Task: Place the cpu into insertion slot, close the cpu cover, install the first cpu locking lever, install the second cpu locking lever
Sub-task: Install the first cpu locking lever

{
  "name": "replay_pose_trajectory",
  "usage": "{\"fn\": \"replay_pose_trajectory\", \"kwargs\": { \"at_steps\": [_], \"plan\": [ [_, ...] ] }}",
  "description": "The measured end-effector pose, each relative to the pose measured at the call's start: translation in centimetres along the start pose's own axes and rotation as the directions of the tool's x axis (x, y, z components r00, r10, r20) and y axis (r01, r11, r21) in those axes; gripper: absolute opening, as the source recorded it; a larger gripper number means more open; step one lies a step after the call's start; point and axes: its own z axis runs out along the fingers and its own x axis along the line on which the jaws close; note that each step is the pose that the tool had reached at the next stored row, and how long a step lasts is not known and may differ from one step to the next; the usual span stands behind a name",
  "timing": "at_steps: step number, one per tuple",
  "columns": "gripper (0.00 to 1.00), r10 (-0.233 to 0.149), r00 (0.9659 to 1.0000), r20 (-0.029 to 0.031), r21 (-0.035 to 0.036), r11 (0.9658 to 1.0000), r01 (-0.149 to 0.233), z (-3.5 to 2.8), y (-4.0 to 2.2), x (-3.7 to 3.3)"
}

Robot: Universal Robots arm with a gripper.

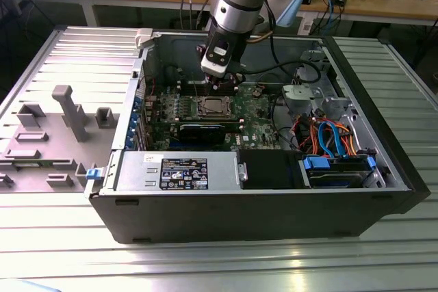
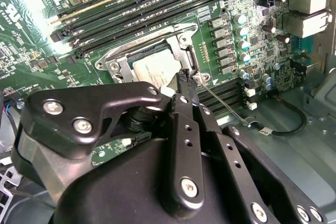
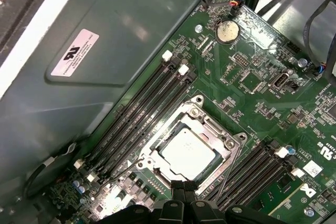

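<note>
— Where had your pincer (image 2: 187,80) ended up?
— Its fingertips (image 3: 177,186) were pressed together, apparently holding nothing, at the edge of the cpu cover (image 3: 218,128).
— And the cpu (image 3: 188,151)?
— It lay flat beneath that lowered cover, on the green board (image 3: 252,82) between the memory slots (image 3: 142,114).

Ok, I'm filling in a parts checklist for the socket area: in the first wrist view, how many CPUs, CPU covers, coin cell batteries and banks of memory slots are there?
cpu: 1
cpu cover: 1
coin cell battery: 1
memory slot banks: 2, one on either side of the socket
Total: 5
</note>
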Motion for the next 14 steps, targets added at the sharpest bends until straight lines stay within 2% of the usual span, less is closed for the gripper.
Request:
{"fn": "replay_pose_trajectory", "kwargs": {
  "at_steps": [4, 7, 11, 14],
  "plan": [
    [0.11, -0.004, 1.0, -0.0014, -0.0009, 1.0, 0.004, 0.0, 0.0, 0.0],
    [0.11, -0.013, 0.9999, -0.0071, -0.0054, 0.9999, 0.013, 0.0, 0.0, 0.0],
    [0.11, -0.044, 0.999, -0.0047, -0.0001, 0.999, 0.044, 0.0, -0.01, 0.0],
    [0.11, -0.046, 0.9989, -0.0046, 0.0, 0.9989, 0.046, 0.0, 0.0, 0.0]
  ]
}}
